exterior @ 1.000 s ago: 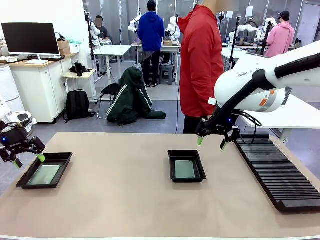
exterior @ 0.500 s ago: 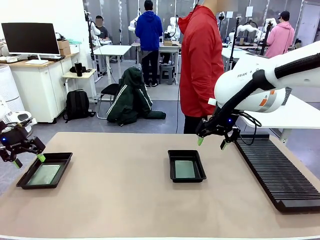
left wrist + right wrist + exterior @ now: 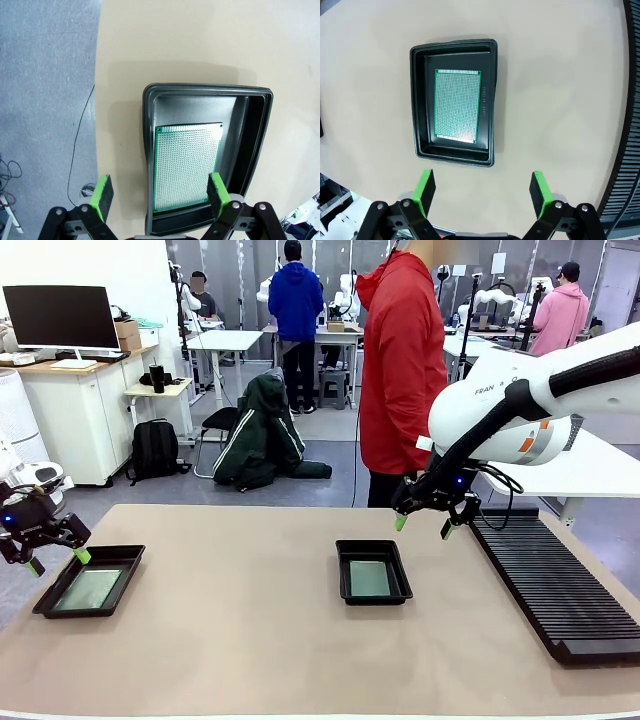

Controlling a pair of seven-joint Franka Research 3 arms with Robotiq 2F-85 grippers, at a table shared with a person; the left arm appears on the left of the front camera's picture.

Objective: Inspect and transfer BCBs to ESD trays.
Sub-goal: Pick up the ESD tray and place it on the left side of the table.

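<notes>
Judge the transfer step to be not yet begun: each of the two black trays still holds one board, and neither gripper carries anything. What remains is most likely the inspection of the boards and their transfer to the ribbed rack.

1. Left tray [image 3: 90, 580]. It sits on the desk [image 3: 250, 640] at about 9 o'clock from the desk's centre, near the edge. The left gripper [image 3: 55, 560] hovers just above its outer rim with jaws spread wide and empty. In the left wrist view, the left BCB [image 3: 187, 167] lies flat on the tray floor, a pale-green perforated rectangle, shifted toward one long wall.

2. Centre tray [image 3: 373, 571]. It stands near the desk's middle. The right BCB [image 3: 457, 105] lies flat inside, square to the walls, with a margin of black floor around it.

3. Right gripper [image 3: 422, 527]. It hangs at about 1 o'clock from the centre tray, raised clear of it, jaws fully apart and empty.

4. Ribbed rack [image 3: 550, 585]. It runs along the desk at 3 o'clock; its slots appear vacant.

5. A person in red [image 3: 403, 370] stands at 12 o'clock beyond the far edge.

Before any further move, confirm both boards rest level.
</notes>
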